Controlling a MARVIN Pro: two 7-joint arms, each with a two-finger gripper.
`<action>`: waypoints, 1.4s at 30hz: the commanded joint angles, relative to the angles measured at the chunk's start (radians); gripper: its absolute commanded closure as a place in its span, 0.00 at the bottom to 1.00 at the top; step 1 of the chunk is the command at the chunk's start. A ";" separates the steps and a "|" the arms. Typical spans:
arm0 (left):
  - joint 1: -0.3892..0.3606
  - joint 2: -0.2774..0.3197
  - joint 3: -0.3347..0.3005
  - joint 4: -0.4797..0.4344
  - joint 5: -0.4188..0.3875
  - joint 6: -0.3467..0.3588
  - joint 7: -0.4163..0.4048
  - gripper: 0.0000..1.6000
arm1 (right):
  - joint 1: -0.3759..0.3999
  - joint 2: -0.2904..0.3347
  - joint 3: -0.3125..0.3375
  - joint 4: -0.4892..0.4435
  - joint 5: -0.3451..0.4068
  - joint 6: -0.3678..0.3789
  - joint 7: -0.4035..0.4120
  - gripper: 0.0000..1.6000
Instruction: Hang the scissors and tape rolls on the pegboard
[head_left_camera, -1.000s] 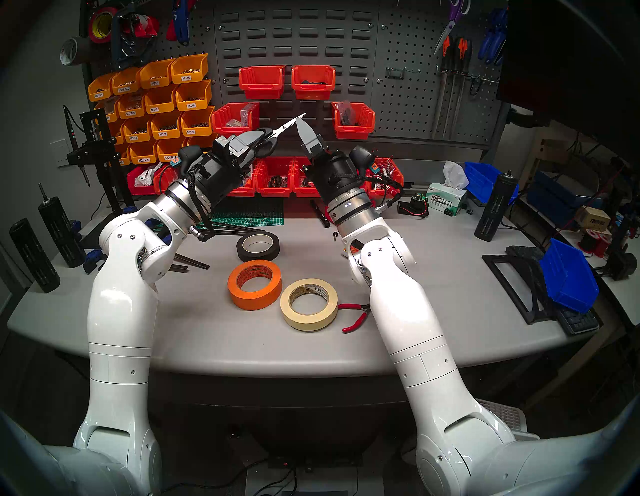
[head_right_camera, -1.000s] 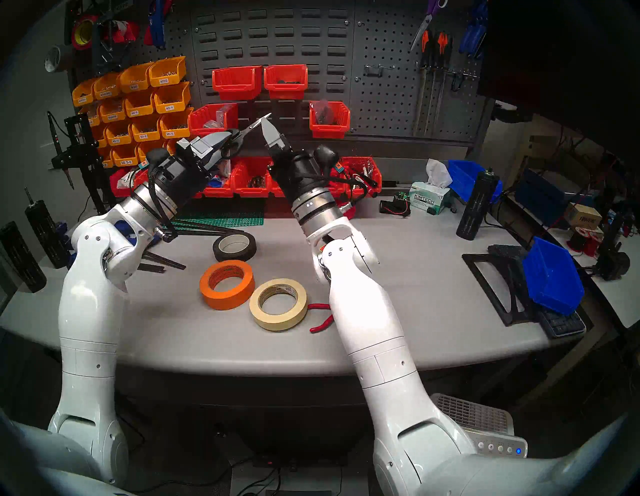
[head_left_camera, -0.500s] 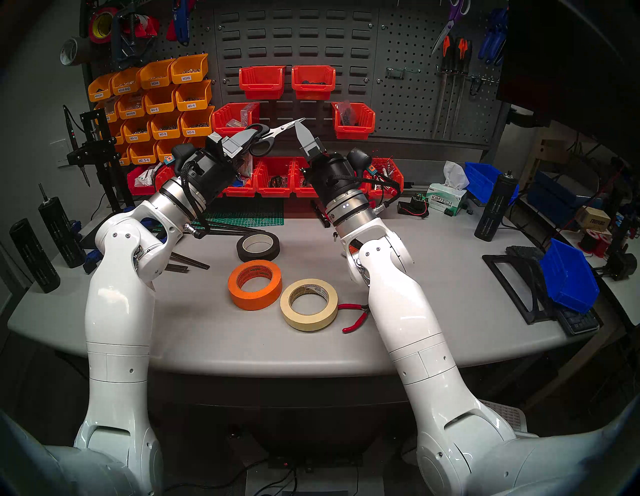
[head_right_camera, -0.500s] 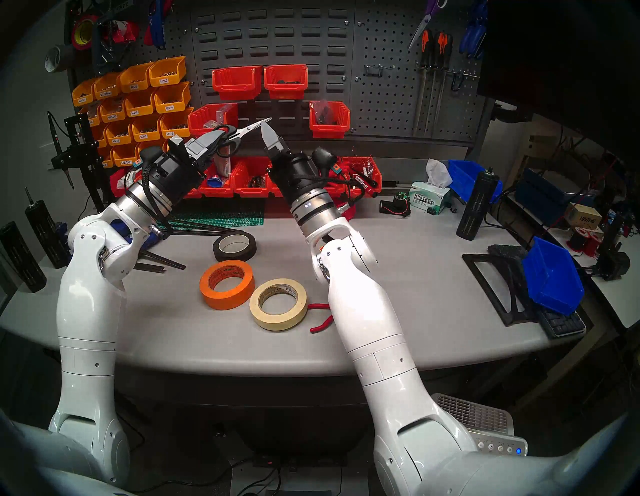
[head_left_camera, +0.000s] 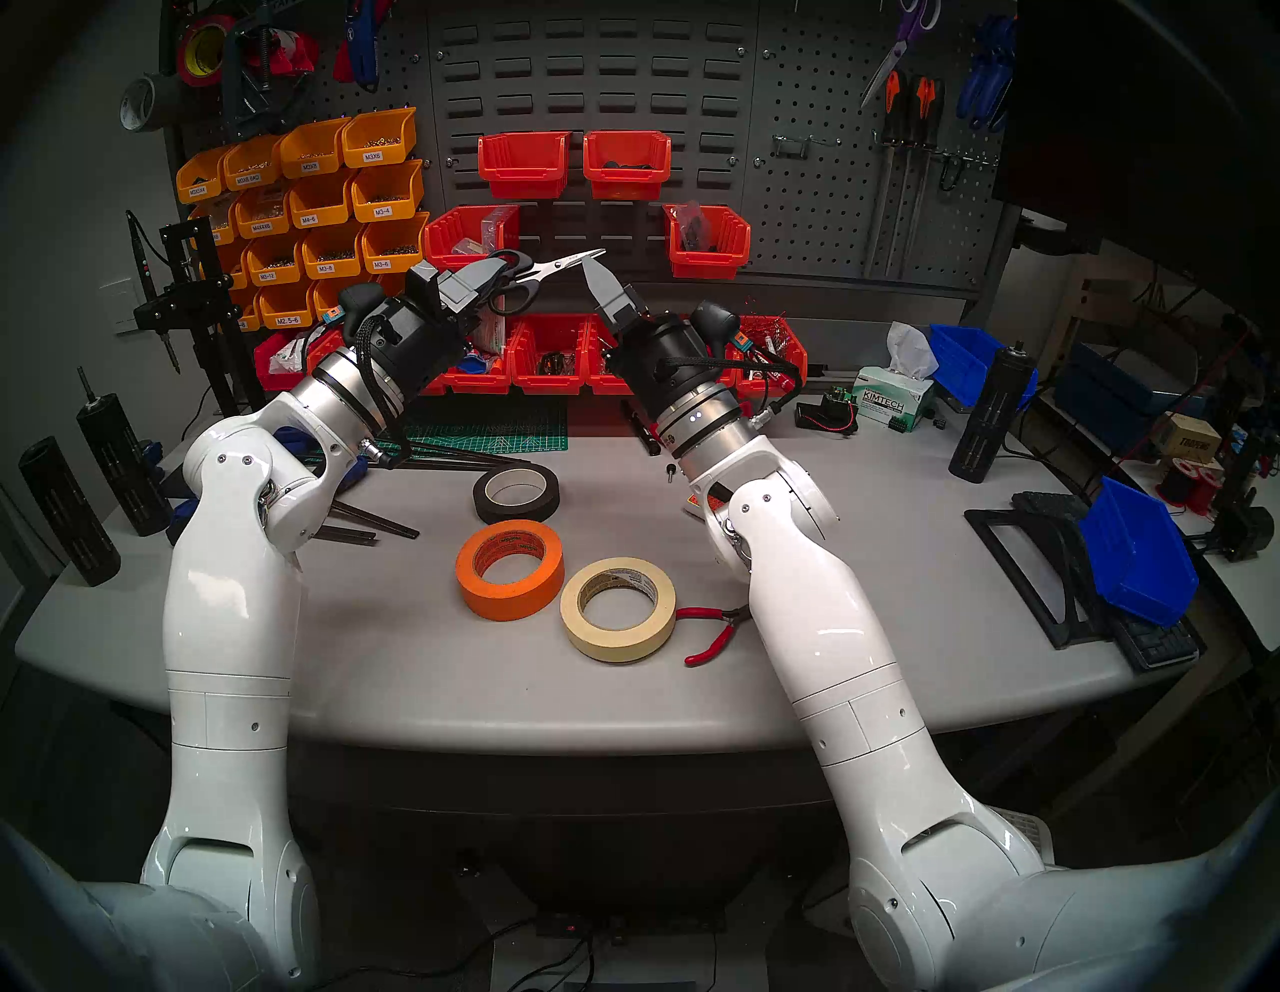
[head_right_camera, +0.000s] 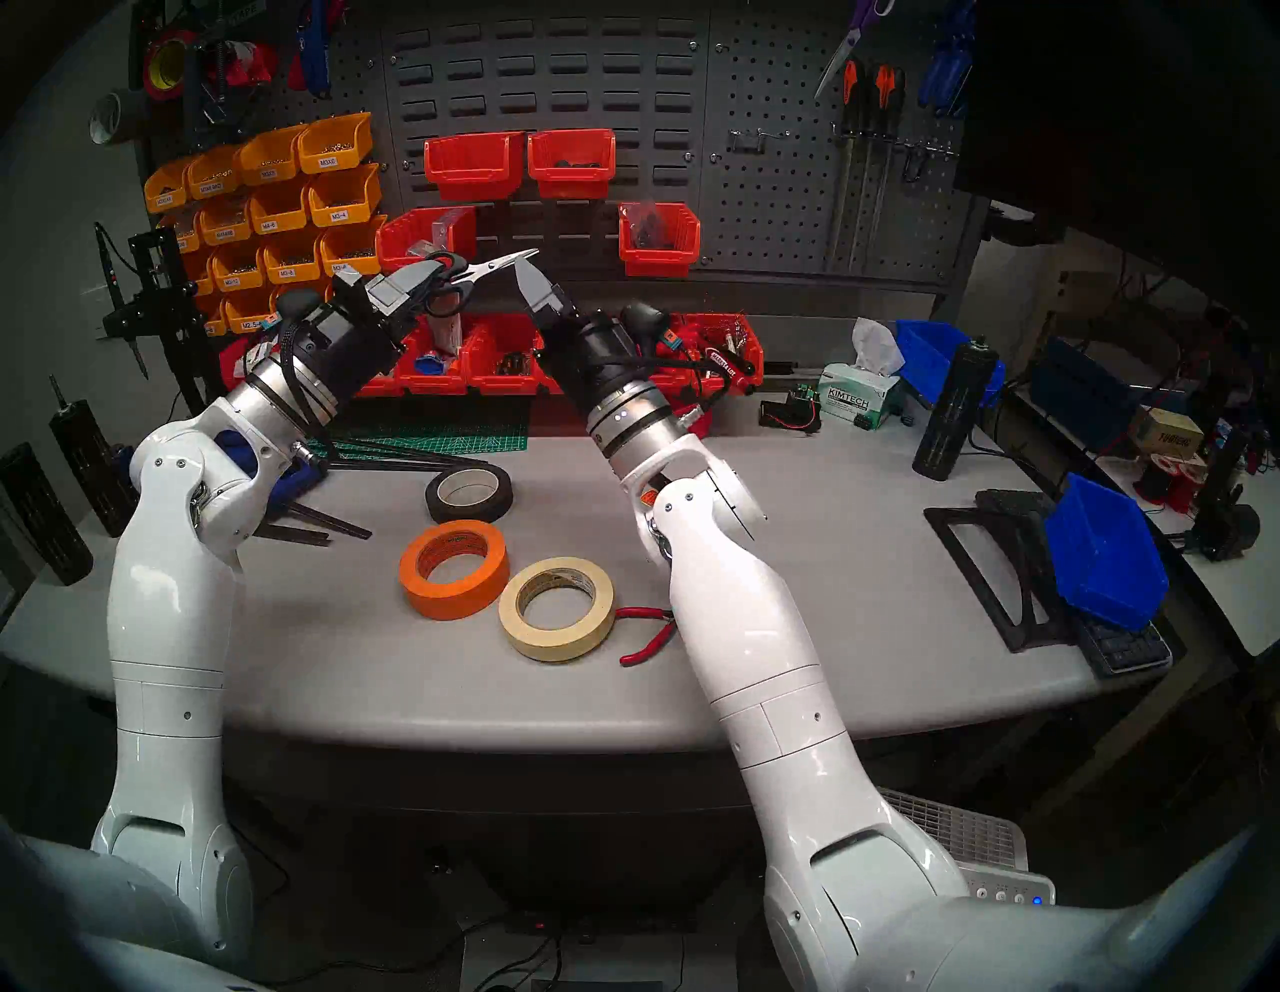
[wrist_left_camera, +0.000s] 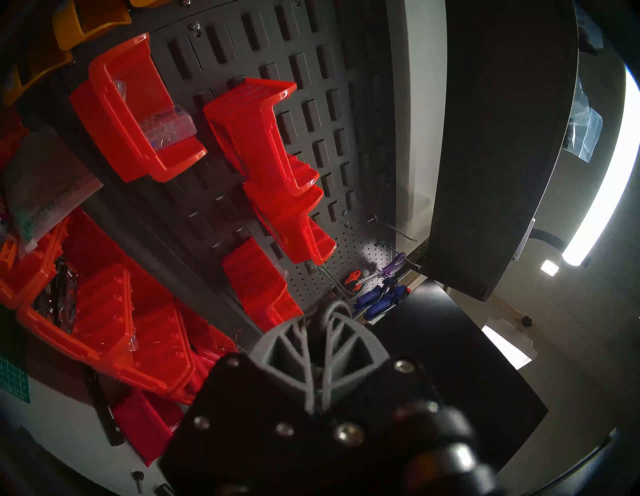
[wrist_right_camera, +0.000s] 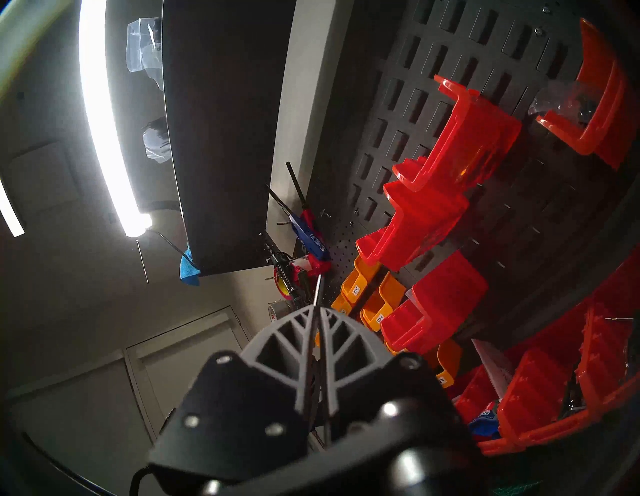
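Both arms reach up, left hand (head_left_camera: 504, 262) and right hand (head_left_camera: 591, 267) clamped tight, fingertips nearly meeting.

We are reading "KIMTECH" on the tissue box (head_left_camera: 890, 404) at the back of the bench. The yellow bins (head_left_camera: 305, 208) are carrying small white labels — "M3X6", "M3X8", "M4-6", "M3-4", "M3-8", "M3-6", "M3-12" and "M2.5-6" are coming through. In the left wrist view we are making out "Manual" on a bagged booklet (wrist_left_camera: 45, 207) — sideways. Print on the tape roll cores is staying too small to read.
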 joint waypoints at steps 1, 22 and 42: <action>-0.067 0.011 -0.006 -0.015 -0.001 -0.004 -0.005 1.00 | 0.027 0.018 -0.008 -0.047 -0.009 0.032 -0.007 0.31; -0.137 0.165 0.065 -0.013 0.216 0.047 -0.090 1.00 | 0.003 0.162 -0.024 -0.169 -0.176 0.086 -0.060 0.00; -0.200 0.237 0.088 0.032 0.347 0.018 -0.218 1.00 | -0.047 0.311 -0.023 -0.312 -0.311 0.206 -0.123 0.00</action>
